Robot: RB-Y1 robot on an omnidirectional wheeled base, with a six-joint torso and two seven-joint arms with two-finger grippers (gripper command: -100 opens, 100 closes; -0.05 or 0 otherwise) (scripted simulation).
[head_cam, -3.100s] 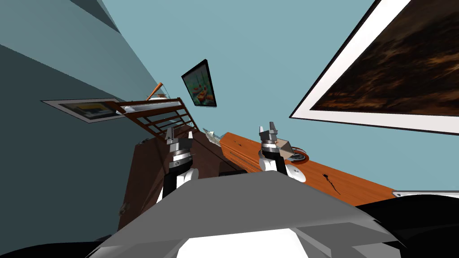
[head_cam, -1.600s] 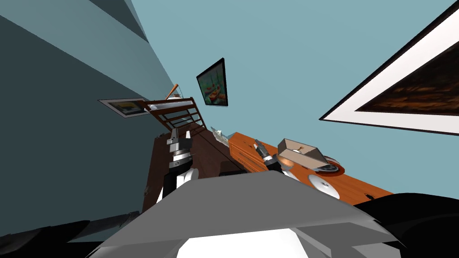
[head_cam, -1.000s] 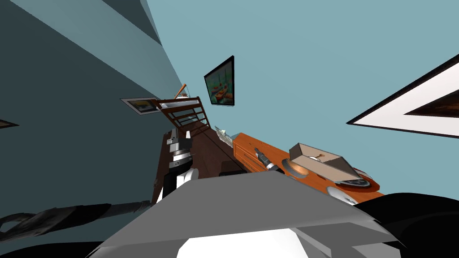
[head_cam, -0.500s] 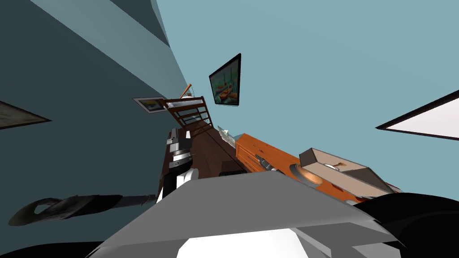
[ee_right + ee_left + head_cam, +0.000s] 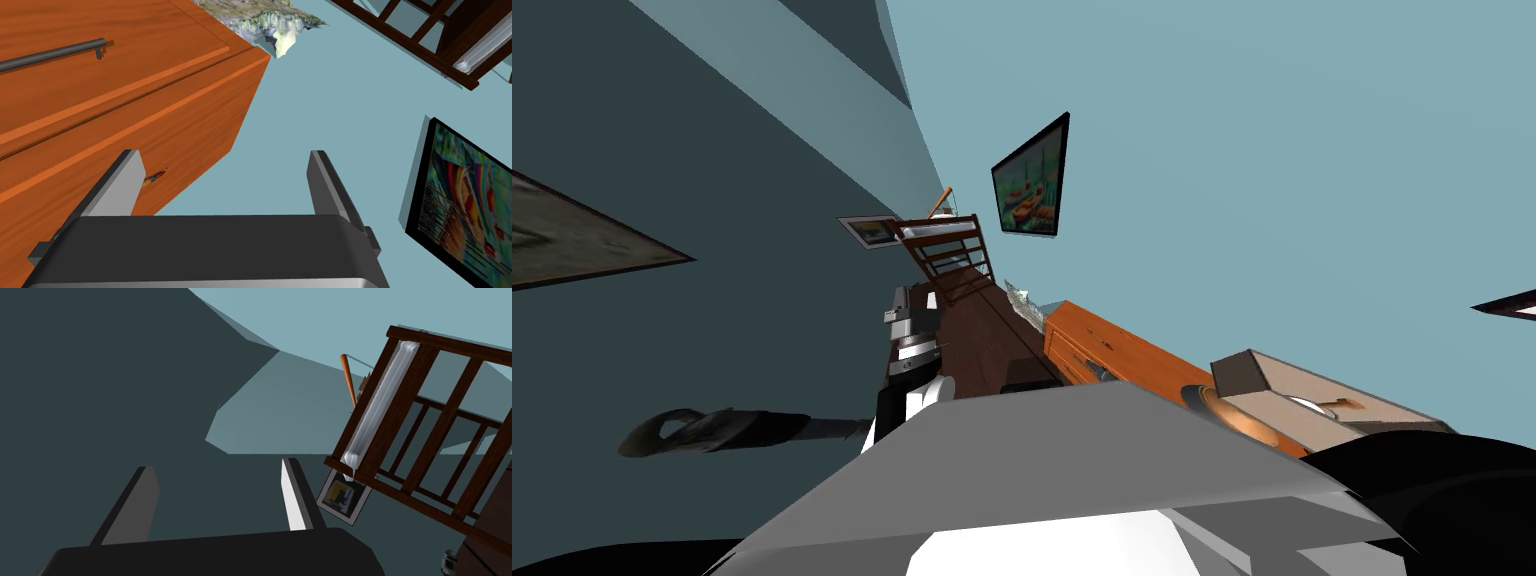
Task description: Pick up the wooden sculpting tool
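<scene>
**Hovering empty, tool far off**

Both grippers hang empty, fingers parted ready for a grasp: the right gripper [image 5: 222, 180] beside the glossy orange dresser [image 5: 100, 115] corner, the left gripper [image 5: 215, 498] above the dark floor [image 5: 982, 345]. Farthest, a slim orange-brown wooden rod [image 5: 348, 378] (the sculpting tool, I'd judge) leans behind the slatted dark-wood rack [image 5: 397, 415], well apart from either.
</scene>
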